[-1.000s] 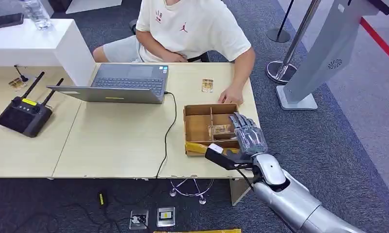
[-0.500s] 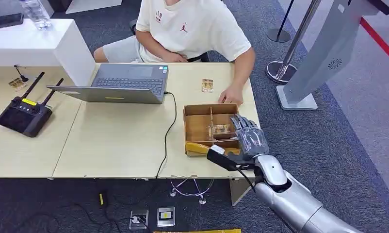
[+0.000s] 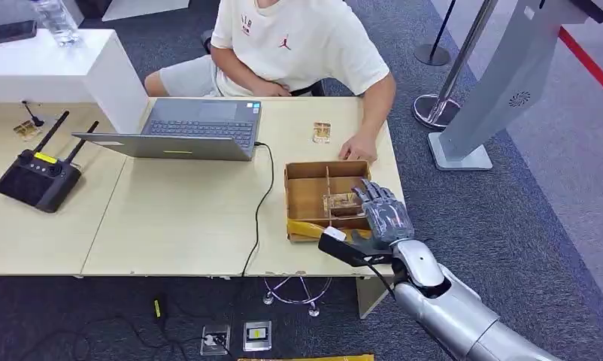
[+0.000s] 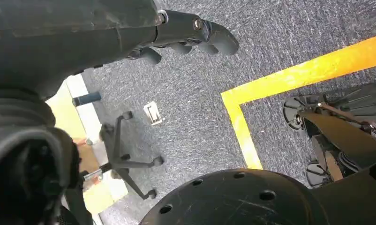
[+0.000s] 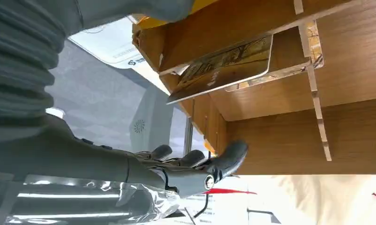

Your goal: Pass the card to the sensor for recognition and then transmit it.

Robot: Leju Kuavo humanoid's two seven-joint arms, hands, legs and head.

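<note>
A wooden divided box stands at the table's near right corner. A yellowish printed card leans in one of its compartments; the right wrist view shows the card propped on a divider. My right hand hovers at the box's right side, fingers spread above the card and holding nothing. The right hand's dark fingers stay clear of the card. A second card lies flat on the table beyond the box. My left hand hangs over the carpet with nothing in it.
A person sits behind the table with one hand resting just beyond the box. A laptop with a black cable and a black controller lie to the left. A white slanted stand and barrier posts are on the floor at right.
My right hand has eased a little lower and nearer over the box's right side. The card and the person's hand stay put.
</note>
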